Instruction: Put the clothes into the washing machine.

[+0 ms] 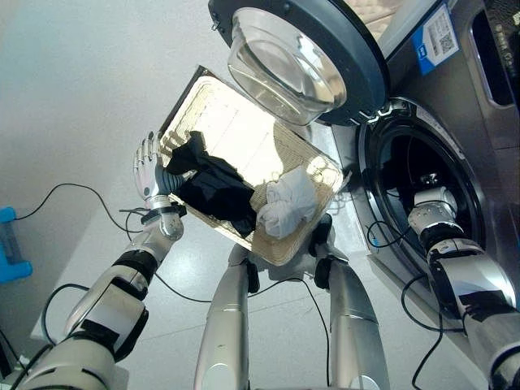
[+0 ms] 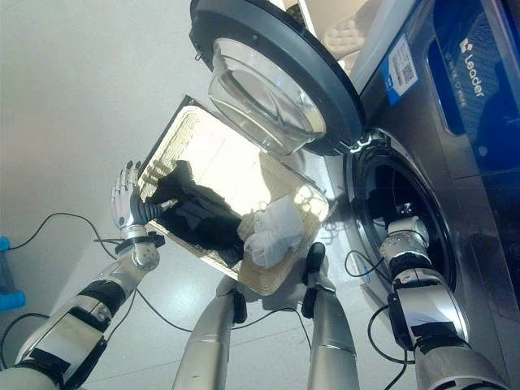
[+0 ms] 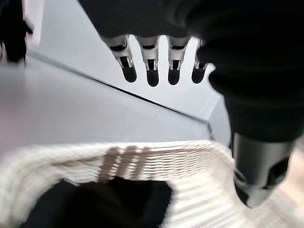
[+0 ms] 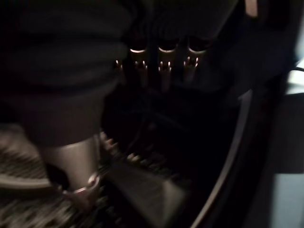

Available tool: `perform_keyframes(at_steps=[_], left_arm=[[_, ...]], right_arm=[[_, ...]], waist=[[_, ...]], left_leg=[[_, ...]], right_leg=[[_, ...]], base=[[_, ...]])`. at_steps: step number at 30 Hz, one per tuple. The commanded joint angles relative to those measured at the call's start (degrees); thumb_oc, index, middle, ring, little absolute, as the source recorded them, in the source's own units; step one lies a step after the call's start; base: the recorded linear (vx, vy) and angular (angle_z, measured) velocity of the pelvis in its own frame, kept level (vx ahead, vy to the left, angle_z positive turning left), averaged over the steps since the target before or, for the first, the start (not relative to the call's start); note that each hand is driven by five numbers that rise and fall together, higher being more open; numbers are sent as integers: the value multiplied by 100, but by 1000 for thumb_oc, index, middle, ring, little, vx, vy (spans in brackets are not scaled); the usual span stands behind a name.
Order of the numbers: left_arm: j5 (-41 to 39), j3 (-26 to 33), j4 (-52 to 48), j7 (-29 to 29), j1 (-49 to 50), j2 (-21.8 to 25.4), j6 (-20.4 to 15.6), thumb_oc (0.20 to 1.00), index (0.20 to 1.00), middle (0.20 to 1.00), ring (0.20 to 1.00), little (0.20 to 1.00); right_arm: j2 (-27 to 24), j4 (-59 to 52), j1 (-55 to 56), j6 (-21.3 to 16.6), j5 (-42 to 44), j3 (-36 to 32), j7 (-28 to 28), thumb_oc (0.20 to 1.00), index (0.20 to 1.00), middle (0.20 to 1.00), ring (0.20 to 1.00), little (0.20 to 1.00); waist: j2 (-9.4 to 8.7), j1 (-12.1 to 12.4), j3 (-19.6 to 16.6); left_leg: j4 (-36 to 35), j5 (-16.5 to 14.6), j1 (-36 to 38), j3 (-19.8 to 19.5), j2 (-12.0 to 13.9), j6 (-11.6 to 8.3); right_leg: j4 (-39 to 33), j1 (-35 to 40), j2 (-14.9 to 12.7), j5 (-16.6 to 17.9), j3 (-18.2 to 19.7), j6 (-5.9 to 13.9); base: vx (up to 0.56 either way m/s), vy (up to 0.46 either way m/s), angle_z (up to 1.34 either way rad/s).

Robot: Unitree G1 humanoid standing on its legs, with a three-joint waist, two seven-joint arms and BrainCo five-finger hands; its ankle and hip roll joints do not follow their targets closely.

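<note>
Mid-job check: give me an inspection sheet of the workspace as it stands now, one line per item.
Surface: pale glossy floor, no table.
Job's things: wicker basket tilted beside the machine, holding a black garment and a white garment; washing machine with its door swung open, drum opening dark inside.
Clutter: blue object at the floor's edge.
Hands: left robot hand at the basket's rim, fingers straight, thumb beside the weave; right robot hand reached into the drum, fingers look straight, contact unclear in the dark.
Cables: nothing seen apart from the robot's own.
Surroundings: beige padded item behind the open door.
</note>
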Motion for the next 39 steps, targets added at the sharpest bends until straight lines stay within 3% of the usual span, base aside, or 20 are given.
perform_keyframes(at_steps=[1,5,15,19,20,22,23,24,26,31,32,35,39], left_arm=[[919,-158,213,3,-330,-102,467,1000,1000,1000,1000,1000],[1975,-909,442,-83,-522,115,822,1000,1000,1000,1000,1000],[2969,-2021,703,-586,-669,354,583,1000,1000,1000,1000,1000],[3060,-2171,712,-676,-708,338,579,1000,1000,1000,1000,1000],[3082,-2385,758,-849,-788,298,515,1000,1000,1000,1000,1000],[3082,-2385,758,-849,-788,298,515,1000,1000,1000,1000,1000],[2922,-2771,717,-1377,-968,261,376,1000,1000,1000,1000,1000],[2922,-2771,717,-1377,-968,261,376,1000,1000,1000,1000,1000],[2516,-3123,554,-2623,-1159,232,422,1000,1000,1000,1000,1000],[2390,-3206,530,-2957,-1187,220,457,1000,1000,1000,1000,1000],[2316,-3328,482,-3522,-1318,234,559,1000,1000,1000,1000,1000],[2308,-3469,570,-4154,-1501,231,691,1000,1000,1000,1000,1000],[2340,-3568,662,-4633,-1583,221,751,1000,1000,1000,1000,1000]], right_arm=[[-343,83,41,144,404,9,235,1000,1000,1000,1000,1000],[-258,115,84,216,348,250,558,1000,1000,1000,1000,1000],[-256,70,147,174,-161,638,795,1000,1000,1000,1000,1000],[-255,59,133,169,-111,678,884,1000,1000,1000,1000,1000],[-255,51,74,238,265,735,1316,1000,1000,1000,1000,1000],[-255,51,74,238,265,735,1316,1000,1000,1000,1000,1000],[-191,-114,27,242,455,806,1579,1000,1000,1000,1000,1000],[-191,-114,27,242,455,806,1579,1000,1000,1000,1000,1000],[-37,-417,111,69,553,804,1533,1000,1000,1000,1000,1000],[10,-440,120,-7,523,784,1521,1000,1000,1000,1000,1000],[70,-501,136,-93,548,733,1471,1000,1000,1000,1000,1000],[96,-431,130,-136,670,666,1542,1000,1000,1000,1000,1000],[97,-324,131,-131,863,616,1679,1000,1000,1000,1000,1000]], waist=[[389,-132,-142],[453,-205,-142],[580,-352,-142],[589,-364,-142],[598,-382,-142],[598,-382,-142],[598,-447,-142],[598,-447,-142],[540,-515,-142],[516,-528,-142],[456,-541,-142],[384,-549,-142],[329,-537,-142]], left_leg=[[382,-772,12,298,-324,-227],[285,-711,22,401,-322,-255],[238,-663,7,593,-308,-290],[236,-660,0,610,-310,-293],[228,-654,-10,623,-309,-297],[228,-654,-10,623,-309,-297],[220,-633,-64,670,-302,-307],[220,-633,-64,670,-302,-307],[200,-600,-134,702,-282,-323],[205,-596,-158,708,-268,-322],[201,-579,-225,706,-237,-315],[197,-556,-315,696,-192,-317],[197,-543,-376,672,-170,-320]], right_leg=[[32,43,-157,36,-346,734],[-96,27,-146,97,-312,746],[-284,3,-117,165,-215,740],[-306,4,-112,170,-209,736],[-331,4,-102,174,-198,733],[-331,4,-102,174,-198,733],[-352,-50,-80,182,-172,736],[-352,-50,-80,182,-172,736],[-399,-102,-47,225,-148,760],[-419,-110,-42,242,-146,766],[-432,-157,-25,286,-148,786],[-441,-224,-22,336,-181,817],[-465,-251,-29,378,-211,830]], base=[[-9,66,-1],[-9,74,-10],[5,54,-7],[0,0,0],[0,0,0],[3,15,0],[5,31,0],[7,32,-3],[1,-8,-9],[-1,-14,-2],[-9,-78,-3],[-11,-76,4],[-7,-57,6]])
